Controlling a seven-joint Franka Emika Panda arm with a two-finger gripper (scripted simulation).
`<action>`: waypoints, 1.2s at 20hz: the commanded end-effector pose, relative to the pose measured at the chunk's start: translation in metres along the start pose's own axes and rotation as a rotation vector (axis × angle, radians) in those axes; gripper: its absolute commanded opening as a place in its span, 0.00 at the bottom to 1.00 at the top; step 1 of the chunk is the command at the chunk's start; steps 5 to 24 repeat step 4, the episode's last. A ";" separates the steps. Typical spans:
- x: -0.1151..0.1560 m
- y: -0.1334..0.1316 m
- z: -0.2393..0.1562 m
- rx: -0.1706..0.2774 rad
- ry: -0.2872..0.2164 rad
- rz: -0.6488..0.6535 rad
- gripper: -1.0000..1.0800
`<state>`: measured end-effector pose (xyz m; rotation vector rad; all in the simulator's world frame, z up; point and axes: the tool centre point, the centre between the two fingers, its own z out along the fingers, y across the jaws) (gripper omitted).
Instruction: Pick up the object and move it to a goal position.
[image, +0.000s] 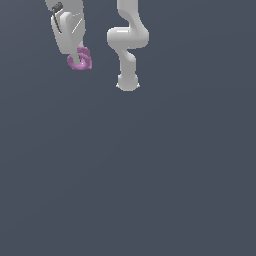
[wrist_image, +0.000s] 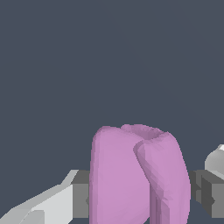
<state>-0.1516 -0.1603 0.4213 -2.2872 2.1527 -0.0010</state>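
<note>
Right now my gripper (image: 80, 56) is clamped on one pink-purple spool (image: 80, 60), its two grey finger pads (wrist_image: 81, 194) pressing either side; it hangs at the exterior view's far left, beside my arm's base (image: 127, 82).

Object (image: 79, 60): small pink-purple spool-like piece, grooved around its body, hollow at the centre. Position: upper part of the exterior view's left, tilted, against dark grey background.

The arm's upper links (image: 128, 10) run off the exterior view's top edge. The gripper (image: 80, 56) fingertips vanish behind the pink-purple spool (image: 80, 60) (its groove indistinct there). In the wrist view, the spool's (wrist_image: 131, 175) base is cropped.
</note>
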 end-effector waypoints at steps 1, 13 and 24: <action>0.001 0.002 -0.004 -0.001 0.000 -0.001 0.00; 0.001 0.001 -0.004 -0.001 0.000 -0.001 0.00; 0.001 0.001 -0.004 -0.001 0.000 -0.001 0.00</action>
